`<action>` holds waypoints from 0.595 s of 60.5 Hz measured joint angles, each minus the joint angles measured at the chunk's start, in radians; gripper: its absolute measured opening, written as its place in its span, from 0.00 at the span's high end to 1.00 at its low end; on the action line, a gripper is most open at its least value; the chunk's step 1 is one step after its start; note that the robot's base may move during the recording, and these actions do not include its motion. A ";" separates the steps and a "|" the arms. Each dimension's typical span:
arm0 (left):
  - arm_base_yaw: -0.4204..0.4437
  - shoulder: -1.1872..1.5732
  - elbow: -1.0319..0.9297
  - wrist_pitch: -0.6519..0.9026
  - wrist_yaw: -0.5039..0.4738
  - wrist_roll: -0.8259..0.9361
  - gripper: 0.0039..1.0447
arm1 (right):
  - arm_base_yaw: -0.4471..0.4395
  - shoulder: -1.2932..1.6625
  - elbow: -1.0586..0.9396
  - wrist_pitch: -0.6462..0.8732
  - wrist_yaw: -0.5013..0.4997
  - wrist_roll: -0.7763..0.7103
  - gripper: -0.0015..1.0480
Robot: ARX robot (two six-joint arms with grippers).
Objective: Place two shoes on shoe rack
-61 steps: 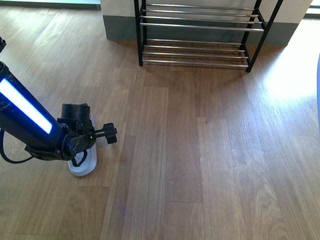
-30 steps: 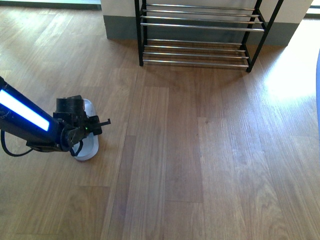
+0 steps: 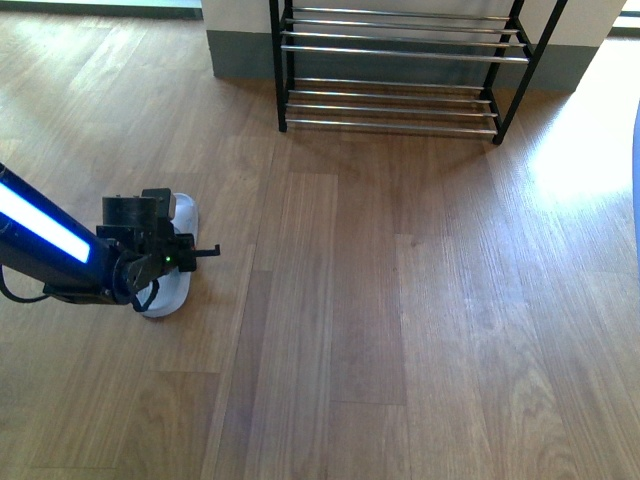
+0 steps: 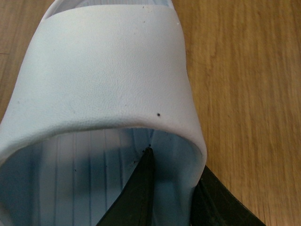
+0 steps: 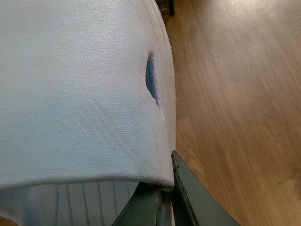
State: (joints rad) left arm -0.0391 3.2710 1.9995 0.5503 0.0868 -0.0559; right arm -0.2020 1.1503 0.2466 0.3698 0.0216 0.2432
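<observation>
My left pincer (image 4: 178, 165) pinches the pale-blue slide (image 4: 113, 80) by its strap's side, one finger tucked underneath for a sure lift off the floor (image 3: 400, 300), well short of the shoe rack (image 3: 390, 100), while my right pincer (image 5: 165, 190) nips a second slide (image 5: 80, 94) by its strap edge.

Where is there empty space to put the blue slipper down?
The shoe rack's visible silver tiers look bare from post to post. The wood floor between rack and slide is open too. It is crowded only where the left gripper holds that slide.
</observation>
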 joint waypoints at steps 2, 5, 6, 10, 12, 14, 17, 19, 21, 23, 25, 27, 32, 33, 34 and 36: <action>0.002 -0.007 -0.018 0.011 0.013 0.012 0.88 | 0.000 0.000 0.000 0.000 0.000 0.000 0.99; 0.005 -0.025 -0.059 0.034 0.034 0.042 0.89 | 0.000 0.000 0.000 0.000 0.000 0.000 0.99; 0.006 -0.031 -0.071 0.040 0.040 0.045 0.89 | 0.000 0.000 0.000 0.000 0.000 0.000 0.99; 0.008 -0.060 -0.131 0.068 0.058 0.080 0.90 | 0.000 0.000 0.000 0.000 0.000 0.000 0.99; 0.008 -0.073 -0.155 0.076 0.064 0.088 0.91 | 0.000 0.000 0.000 0.000 0.000 0.000 0.99; 0.008 -0.089 -0.180 0.085 0.069 0.092 0.91 | 0.000 0.000 0.000 0.000 0.000 0.000 0.99; 0.009 -0.122 -0.234 0.109 0.077 0.101 0.93 | 0.000 0.000 0.000 0.000 0.000 0.000 0.99; 0.010 -0.142 -0.262 0.121 0.081 0.106 0.93 | 0.000 0.000 0.000 0.000 0.000 0.000 0.99; 0.010 -0.163 -0.291 0.134 0.084 0.110 0.95 | 0.000 0.000 0.000 0.000 0.000 0.000 0.99; 0.010 -0.199 -0.341 0.153 0.086 0.113 0.98 | 0.000 0.000 0.000 0.000 0.000 0.000 0.99; 0.010 -0.225 -0.373 0.164 0.089 0.115 0.98 | 0.000 0.000 0.000 0.000 0.000 0.000 0.99; 0.012 -0.250 -0.405 0.172 0.091 0.120 0.98 | 0.000 0.000 0.000 0.000 0.000 0.000 0.99; 0.001 -0.369 -0.540 0.214 0.073 0.130 0.98 | 0.000 0.000 0.000 0.000 0.000 0.000 0.99; -0.005 -0.393 -0.574 0.230 0.053 0.125 0.98 | 0.000 0.000 0.000 0.000 0.000 0.000 0.99; -0.014 -0.419 -0.608 0.247 0.031 0.119 0.98 | 0.000 0.000 0.000 0.000 0.000 0.000 0.99; -0.036 -0.485 -0.694 0.275 -0.024 0.109 0.98 | 0.000 -0.001 0.000 0.000 0.002 0.000 0.99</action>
State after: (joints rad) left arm -0.0750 2.7857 1.3052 0.8257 0.0624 0.0528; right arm -0.2020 1.1496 0.2466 0.3698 0.0231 0.2432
